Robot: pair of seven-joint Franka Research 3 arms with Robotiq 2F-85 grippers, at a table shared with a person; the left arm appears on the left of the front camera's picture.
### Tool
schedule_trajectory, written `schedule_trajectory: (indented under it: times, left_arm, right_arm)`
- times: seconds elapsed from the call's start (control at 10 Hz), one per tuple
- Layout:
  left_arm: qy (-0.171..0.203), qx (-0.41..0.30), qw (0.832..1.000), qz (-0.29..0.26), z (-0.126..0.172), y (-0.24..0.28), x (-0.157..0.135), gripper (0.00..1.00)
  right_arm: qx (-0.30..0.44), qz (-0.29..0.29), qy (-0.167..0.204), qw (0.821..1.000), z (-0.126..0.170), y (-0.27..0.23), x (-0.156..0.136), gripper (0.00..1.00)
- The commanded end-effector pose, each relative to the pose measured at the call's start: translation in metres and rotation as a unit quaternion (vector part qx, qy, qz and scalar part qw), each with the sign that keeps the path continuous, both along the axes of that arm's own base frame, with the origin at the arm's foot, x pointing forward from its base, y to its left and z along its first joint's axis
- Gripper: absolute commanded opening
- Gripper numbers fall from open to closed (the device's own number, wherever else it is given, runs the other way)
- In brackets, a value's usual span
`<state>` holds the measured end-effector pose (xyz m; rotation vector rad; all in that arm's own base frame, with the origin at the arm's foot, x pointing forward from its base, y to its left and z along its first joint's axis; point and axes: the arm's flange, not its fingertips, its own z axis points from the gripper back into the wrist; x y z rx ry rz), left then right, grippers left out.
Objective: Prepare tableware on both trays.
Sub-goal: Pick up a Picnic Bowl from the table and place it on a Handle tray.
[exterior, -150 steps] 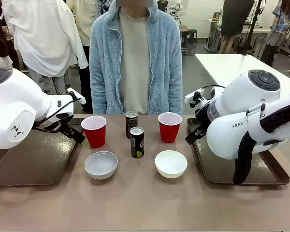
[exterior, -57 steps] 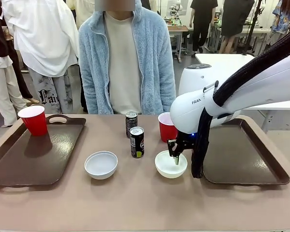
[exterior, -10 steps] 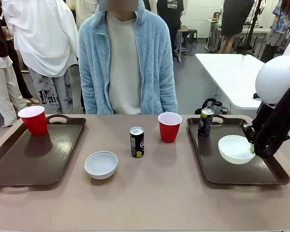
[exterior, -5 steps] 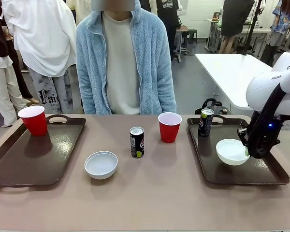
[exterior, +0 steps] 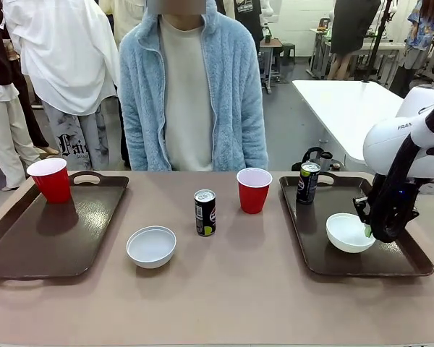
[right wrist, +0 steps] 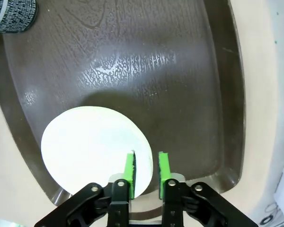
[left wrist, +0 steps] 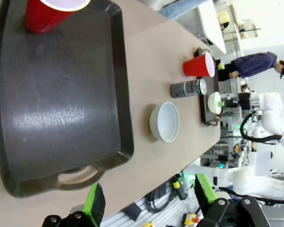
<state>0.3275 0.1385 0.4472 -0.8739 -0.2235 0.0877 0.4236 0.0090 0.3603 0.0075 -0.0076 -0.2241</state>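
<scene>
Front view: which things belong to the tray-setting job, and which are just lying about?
Job: left tray, right tray, cup on tray, cup on table, can on table, can on tray, bowl on table, bowl on tray.
Lying about: black object behind right tray.

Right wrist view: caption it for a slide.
Right gripper straddling the rim of the white bowl on the brown tray, black can nearby.

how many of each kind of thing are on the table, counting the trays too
red cups: 2
white bowls: 2
black cans: 2
brown trays: 2
total: 8
</scene>
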Motion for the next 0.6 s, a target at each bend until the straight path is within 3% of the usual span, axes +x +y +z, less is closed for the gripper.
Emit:
schedule_trajectory:
  times: [0.0, 0.3, 0.5]
  left_arm:
    - [-0.003, -0.008, 1.000, 0.000, 0.001, 0.001, 0.000, 1.00]
    - [-0.003, -0.008, 1.000, 0.000, 0.001, 0.001, 0.000, 1.00]
    - [-0.003, -0.008, 1.000, 0.000, 0.001, 0.001, 0.000, 1.00]
  right_arm:
    - [-0.023, 0.025, 0.002, 0.999, 0.024, 0.004, -0.017, 1.00]
    - [-0.061, 0.069, 0.000, 0.996, 0.074, 0.006, -0.057, 0.97]
    - [-0.055, 0.095, -0.003, 0.994, 0.105, 0.004, -0.084, 1.00]
